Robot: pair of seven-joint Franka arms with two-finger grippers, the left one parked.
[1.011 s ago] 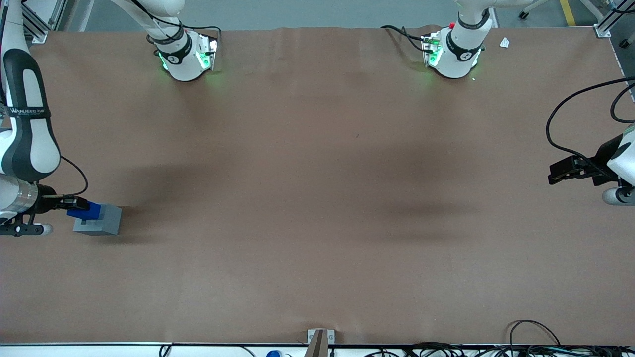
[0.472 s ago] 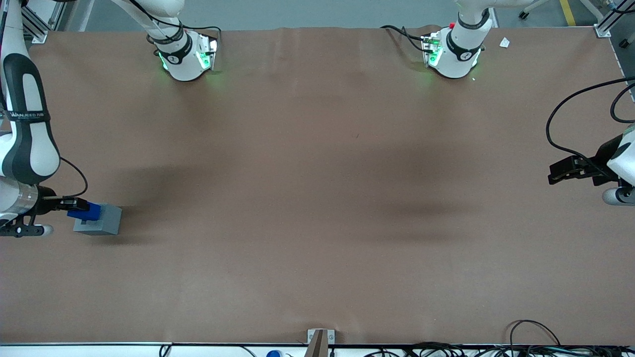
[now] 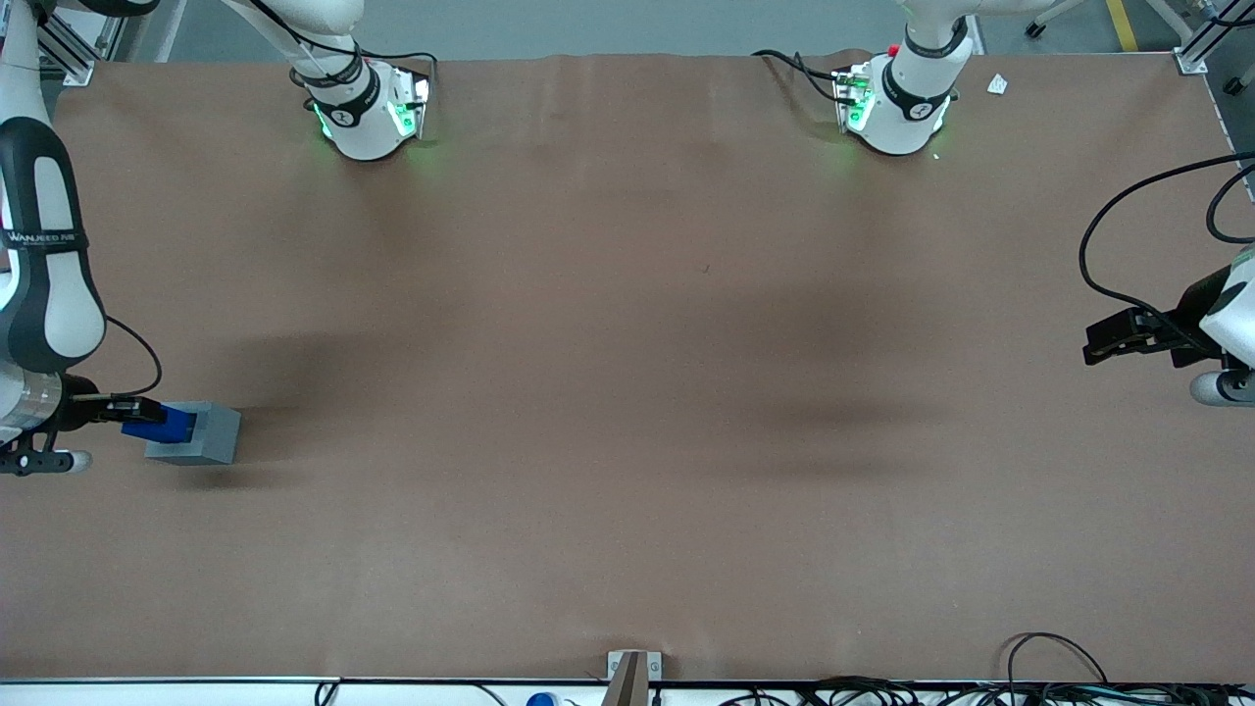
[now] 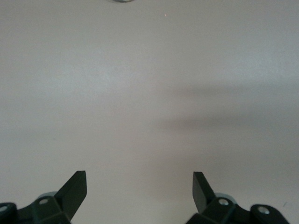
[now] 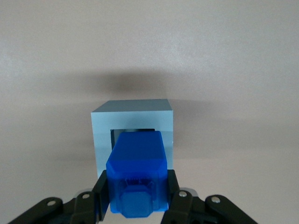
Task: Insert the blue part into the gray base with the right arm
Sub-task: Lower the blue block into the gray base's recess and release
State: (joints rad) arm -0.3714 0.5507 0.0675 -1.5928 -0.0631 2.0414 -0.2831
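— Front view first: what is seen at the working arm's end of the table?

— The right arm (image 3: 44, 255) is seen reaching down there, white with black panels and a lettered black band. Its gripper (image 3: 137, 420) is held low over the brown table (image 3: 627, 392), just beside the gray base (image 3: 196, 434).

— And the blue part?

— The blue part (image 3: 160, 424) is held in the gripper, its far end laid over the top face of the gray base. The base itself is set flat on the table.

— How are the jaws placed?

— They are clamped on the blue part, one finger pressed against each side. That is shown plainly in the right wrist view, where the black fingers (image 5: 180, 200) are closed around the blue part (image 5: 138, 175) — its square stud is turned toward that camera.

— Is the socket seen?

— Partly. In the right wrist view the square socket of the gray base (image 5: 133, 126) is largely covered by the blue part, which is set a little to the right of the opening.
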